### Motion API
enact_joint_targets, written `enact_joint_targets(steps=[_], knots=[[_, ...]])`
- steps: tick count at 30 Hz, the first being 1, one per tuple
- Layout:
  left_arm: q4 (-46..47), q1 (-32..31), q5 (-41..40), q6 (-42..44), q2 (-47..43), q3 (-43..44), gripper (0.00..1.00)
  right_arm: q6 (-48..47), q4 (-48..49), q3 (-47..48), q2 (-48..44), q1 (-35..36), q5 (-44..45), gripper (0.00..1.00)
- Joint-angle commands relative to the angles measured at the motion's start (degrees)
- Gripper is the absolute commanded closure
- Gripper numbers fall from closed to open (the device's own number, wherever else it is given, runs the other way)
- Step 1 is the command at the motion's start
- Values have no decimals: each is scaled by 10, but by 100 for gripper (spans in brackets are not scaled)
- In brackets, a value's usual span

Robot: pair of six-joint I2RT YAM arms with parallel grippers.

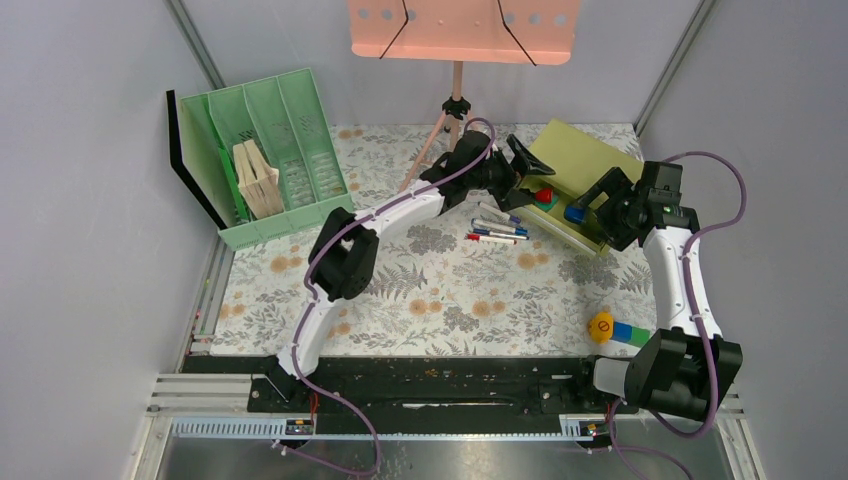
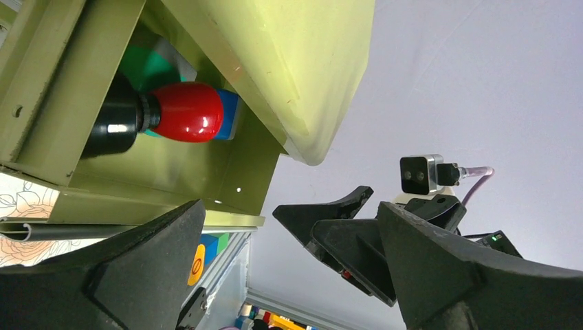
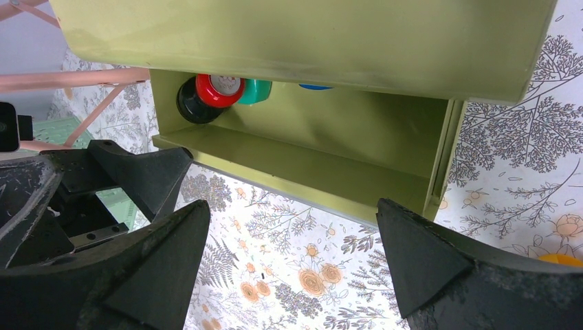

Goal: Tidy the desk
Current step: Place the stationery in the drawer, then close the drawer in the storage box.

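The desk (image 1: 450, 290) is a tabletop with a floral print. At its back right lies an olive-green box (image 1: 585, 158) with its drawer (image 3: 302, 161) pulled out. In the drawer sit a black item with a red cap (image 2: 185, 111), a teal piece (image 3: 256, 91) and a blue piece (image 3: 315, 86). My left gripper (image 1: 527, 178) hangs open just at the drawer's left end, nothing between its fingers (image 2: 158, 254). My right gripper (image 1: 597, 212) stands open over the drawer's right end, also empty (image 3: 292, 220).
Several markers (image 1: 497, 230) lie left of the drawer. A yellow disc and a blue-green block (image 1: 618, 330) sit near the front right. A green file rack (image 1: 270, 150) with wooden pieces stands at the back left, a pink music stand (image 1: 455, 90) behind the middle.
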Motion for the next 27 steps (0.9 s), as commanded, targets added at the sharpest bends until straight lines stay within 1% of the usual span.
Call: enact_joint_targets(steps=[1, 4, 8, 14, 17, 21, 24, 27], knots=[[-2, 3, 11, 35, -45, 29, 1, -3, 0, 25, -4, -1, 2, 2], [-44, 8, 10, 82, -71, 14, 1, -1, 0, 27, -4, -1, -7, 2], [-106, 19, -4, 169, -123, -23, 1, 2, 0, 34, -3, -1, -24, 2], [-219, 43, -45, 329, -206, -81, 1, 13, 0, 43, -2, -1, -43, 2], [-303, 47, -96, 434, -244, -88, 1, 14, 0, 43, -2, 7, -44, 2], [-385, 47, -210, 547, -304, -121, 1, 5, 0, 44, -9, 30, -29, 2], [-416, 48, -325, 600, -352, -174, 1, 2, 0, 41, -11, 49, -20, 2], [-433, 48, -421, 624, -396, -225, 1, -5, 0, 38, -10, 76, -6, 2]])
